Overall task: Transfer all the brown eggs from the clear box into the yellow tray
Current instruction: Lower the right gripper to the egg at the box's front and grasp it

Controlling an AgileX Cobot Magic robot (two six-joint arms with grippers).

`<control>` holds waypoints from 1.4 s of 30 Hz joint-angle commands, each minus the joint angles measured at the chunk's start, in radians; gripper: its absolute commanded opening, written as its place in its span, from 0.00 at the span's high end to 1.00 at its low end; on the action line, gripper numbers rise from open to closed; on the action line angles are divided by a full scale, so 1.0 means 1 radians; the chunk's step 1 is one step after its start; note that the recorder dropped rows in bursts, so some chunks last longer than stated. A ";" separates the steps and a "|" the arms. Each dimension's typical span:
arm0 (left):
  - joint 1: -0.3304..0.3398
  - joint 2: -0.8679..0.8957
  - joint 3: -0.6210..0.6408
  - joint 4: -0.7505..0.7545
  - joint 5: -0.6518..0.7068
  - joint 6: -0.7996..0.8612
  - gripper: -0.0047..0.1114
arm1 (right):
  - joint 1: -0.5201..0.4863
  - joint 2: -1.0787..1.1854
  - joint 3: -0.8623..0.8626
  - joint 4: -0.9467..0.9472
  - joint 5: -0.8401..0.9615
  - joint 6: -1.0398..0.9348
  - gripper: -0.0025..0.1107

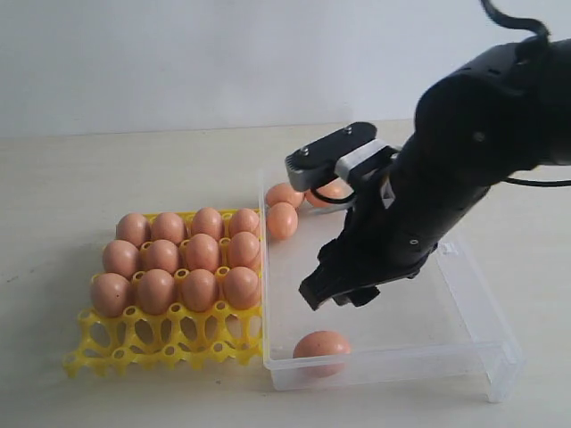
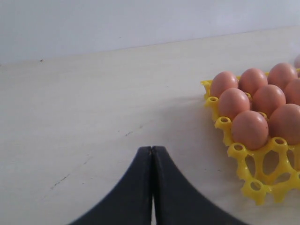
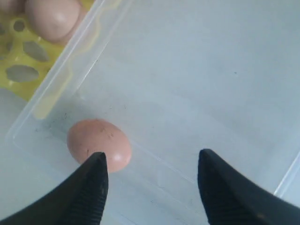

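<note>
Exterior: the right gripper (image 1: 343, 294) hung above a brown egg (image 1: 321, 344) in the near-left corner of the clear box (image 1: 401, 367), beside the yellow tray (image 1: 161, 343). Left wrist: the left gripper (image 2: 152, 157) was pinched closed and empty. Right wrist: the jaws were wide and empty. This looked like the reach to pick; the next move called for centring and descending.

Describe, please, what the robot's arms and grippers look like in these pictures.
The right arm is bulky, glossy black, with small screw heads, a grey block at the wrist and a thin black cable looping above. The right gripper has black, tapering jaws with ribbed inner faces. The left gripper is black too, with smooth curved jaws; its arm is out of view.
</note>
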 commanded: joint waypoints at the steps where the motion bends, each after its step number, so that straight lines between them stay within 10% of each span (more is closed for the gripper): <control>1: -0.001 -0.006 -0.005 -0.004 -0.008 -0.004 0.96 | -0.006 0.107 -0.072 0.050 0.076 -0.189 0.49; 21: -0.001 -0.006 -0.005 -0.004 -0.008 -0.003 0.96 | 0.009 0.188 -0.190 0.225 0.248 -0.777 0.55; 42: -0.001 -0.006 -0.005 -0.004 -0.008 -0.003 0.96 | 0.009 0.283 -0.190 0.186 0.158 -0.852 0.56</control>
